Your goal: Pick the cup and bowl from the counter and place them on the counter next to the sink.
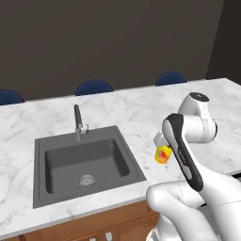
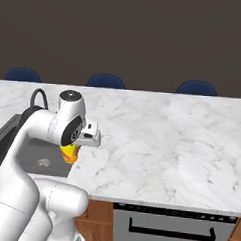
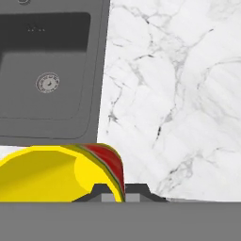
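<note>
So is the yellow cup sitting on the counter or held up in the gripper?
Held. The gripper is shut on the cup, its rim between the fingertips, above the counter right of the sink.

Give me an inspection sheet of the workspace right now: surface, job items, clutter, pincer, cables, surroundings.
Surface: white marble counter with grey veins over brown cabinets; bare stretch to the right of the sink.
Job's things: yellow cup with a red mark, held in the air beside the sink's right edge; sink, dark grey basin with round drain and faucet, nothing in it. Bowl: nothing seen.
Clutter: nothing seen.
Pincer: pincer shut on the cup's rim, one fingertip inside and one outside.
Cables: nothing seen.
Surroundings: dark wall, blue chair backs behind the counter, an appliance front with a handle below the counter.
</note>
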